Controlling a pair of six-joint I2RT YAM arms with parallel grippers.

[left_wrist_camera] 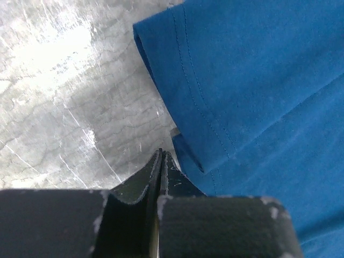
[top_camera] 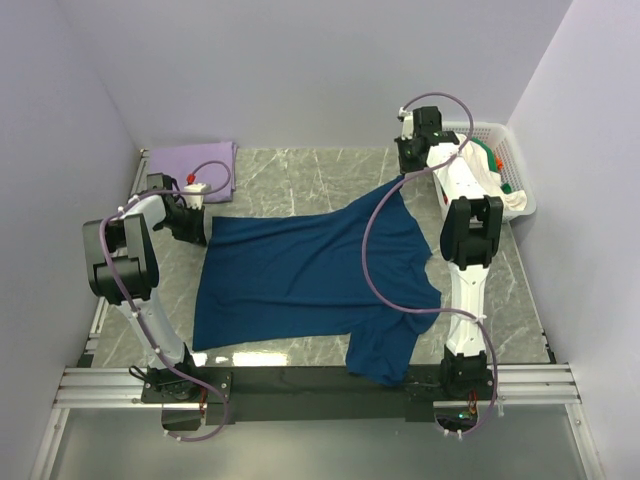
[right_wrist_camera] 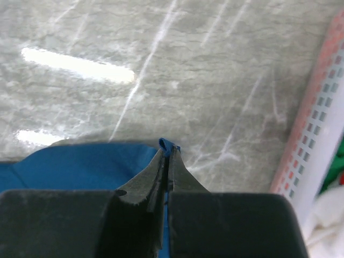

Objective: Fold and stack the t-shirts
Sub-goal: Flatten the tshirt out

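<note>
The right gripper (right_wrist_camera: 167, 153) is clamped tight on a nub of the dark blue t-shirt (right_wrist_camera: 80, 164), holding that corner beside the white lattice basket (top_camera: 518, 165) (white and green garments (top_camera: 497, 165) lie inside). The left gripper (left_wrist_camera: 161, 158) is closed too, with its tips against the shirt's stitched hem. I cannot tell whether any cloth is caught between them. The shirt lies spread across the middle of the marble-patterned table (top_camera: 300, 170), and a folded lavender t-shirt (top_camera: 192, 157) sits in the far left corner.

The right arm (top_camera: 465, 225) hides part of the basket (top_camera: 517, 172); the cloth (right_wrist_camera: 325, 226) inside blurs at the right wrist view's edge. The navy shirt (left_wrist_camera: 258, 80) runs off the left wrist view.
</note>
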